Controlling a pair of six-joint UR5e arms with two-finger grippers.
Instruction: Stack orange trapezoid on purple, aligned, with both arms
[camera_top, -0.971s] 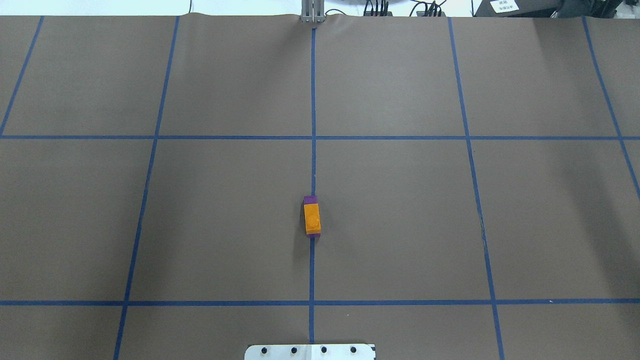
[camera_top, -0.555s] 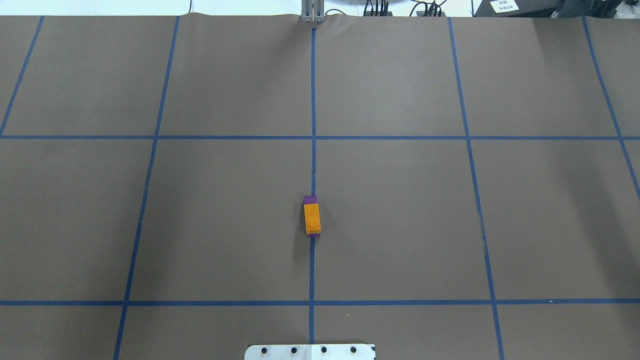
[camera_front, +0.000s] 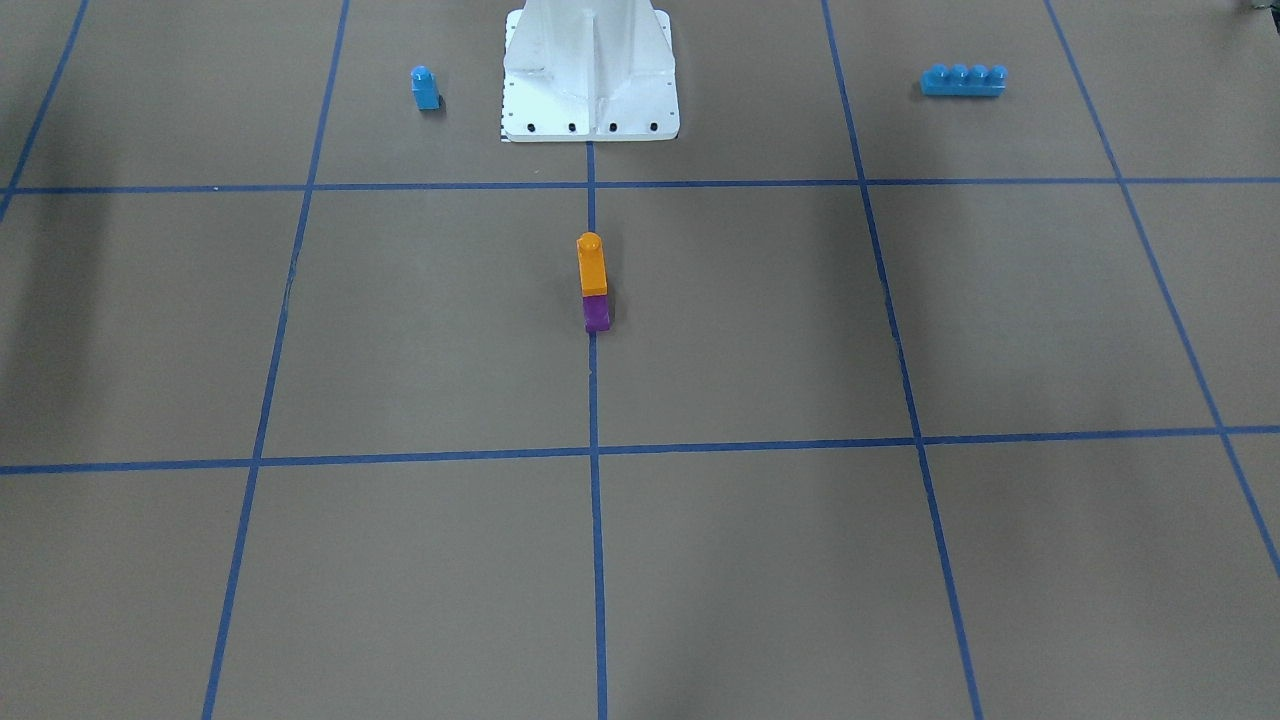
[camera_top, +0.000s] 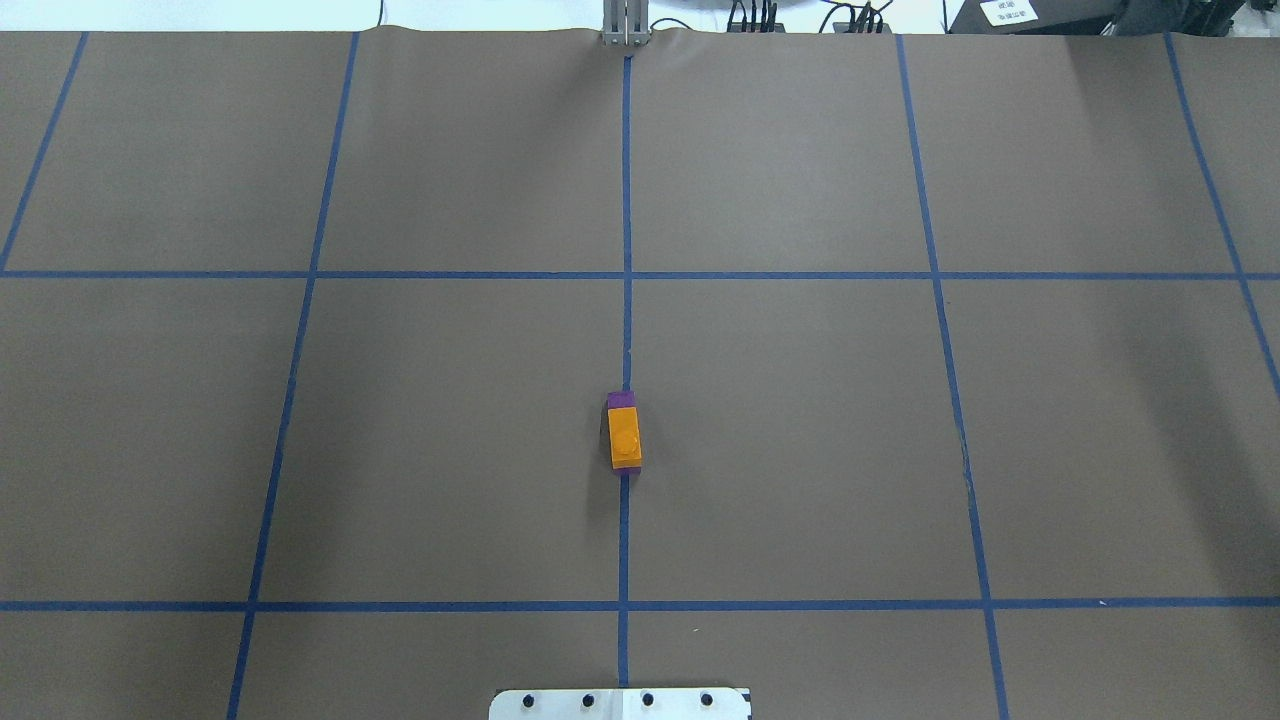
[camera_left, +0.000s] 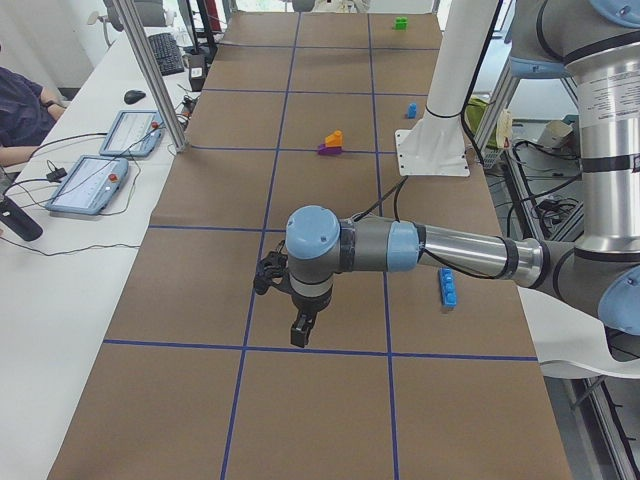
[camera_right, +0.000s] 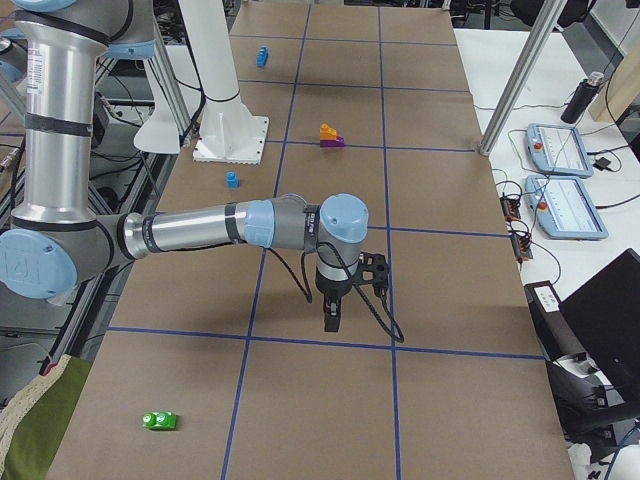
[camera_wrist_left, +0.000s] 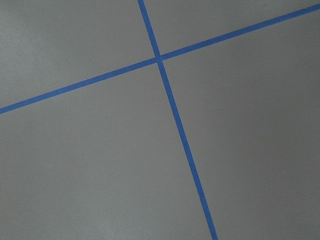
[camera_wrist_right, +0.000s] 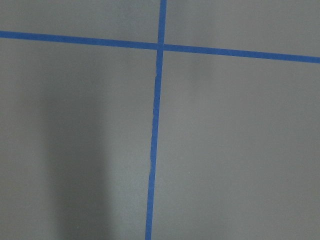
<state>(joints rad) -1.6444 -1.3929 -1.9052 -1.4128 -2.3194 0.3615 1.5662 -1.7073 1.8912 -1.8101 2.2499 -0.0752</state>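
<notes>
I see the orange trapezoid (camera_top: 624, 440) seated on the purple (camera_top: 621, 399), on the surface (camera_top: 820, 450) straight out from the base plate (camera_top: 620, 703). The stack looks done and roughly aligned, so nothing obvious is left. The left pincer (camera_left: 300, 330) and right pincer (camera_right: 331, 318) hang well off to the base plate's sides. Released or clenched, I cannot tell.

Brown table cover (camera_top: 800, 450) with a blue tape grid; reference is the centre tape line (camera_top: 625, 200). Small blue single-stud brick (camera_front: 425, 88) sits near it on one side. Long blue four-stud brick (camera_front: 963, 80) is well off the other side. Green brick (camera_right: 160, 420) is on the small brick's side, well apart from the line. Aluminium post (camera_right: 520, 75) stands at the line's end, with one teach pendant (camera_right: 563, 150) and a second pendant (camera_right: 567, 207) just past it.
</notes>
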